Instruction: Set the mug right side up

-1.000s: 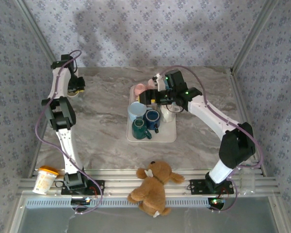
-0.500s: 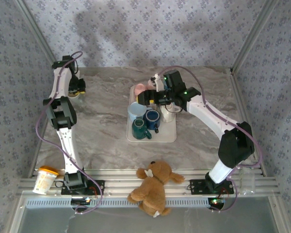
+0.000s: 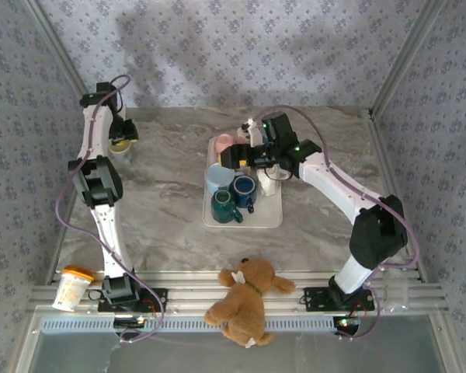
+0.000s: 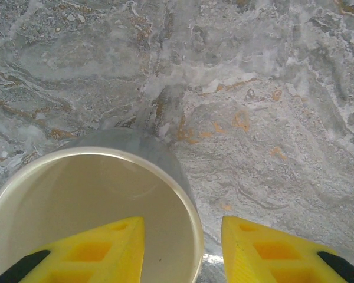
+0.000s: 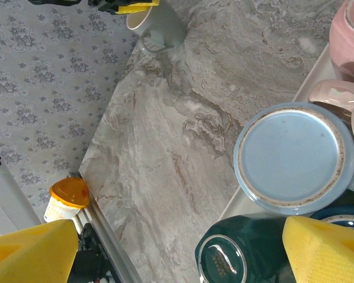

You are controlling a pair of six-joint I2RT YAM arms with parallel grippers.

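A cream mug [image 4: 76, 194] stands upright, mouth up, at the far left of the marble table [image 3: 171, 194]. The same mug [image 3: 121, 144] sits right under my left gripper [image 3: 124, 137]. My left gripper [image 4: 182, 227] is open and straddles the mug's wall: one yellow finger [image 4: 106, 247] is inside the mug, the other finger [image 4: 265, 247] stands outside with a gap to the rim. From the right wrist the mug [image 5: 159, 26] appears far off. My right gripper [image 5: 178, 230] hangs wide open over the tray's left side, holding nothing; from above, the right gripper [image 3: 237, 158] is above the mugs.
The white tray [image 3: 268, 210] holds a light blue mug [image 5: 292, 156] and a dark green mug [image 5: 236, 253], both base up, plus a dark blue mug [image 3: 244, 189] and a pink mug [image 5: 348, 35]. A teddy bear [image 3: 246, 299] and an orange-lidded cup [image 3: 71, 286] lie at the near edge.
My left gripper's fingers have spread apart around the cream mug's wall. The right gripper has shifted slightly left over the tray and stayed open.
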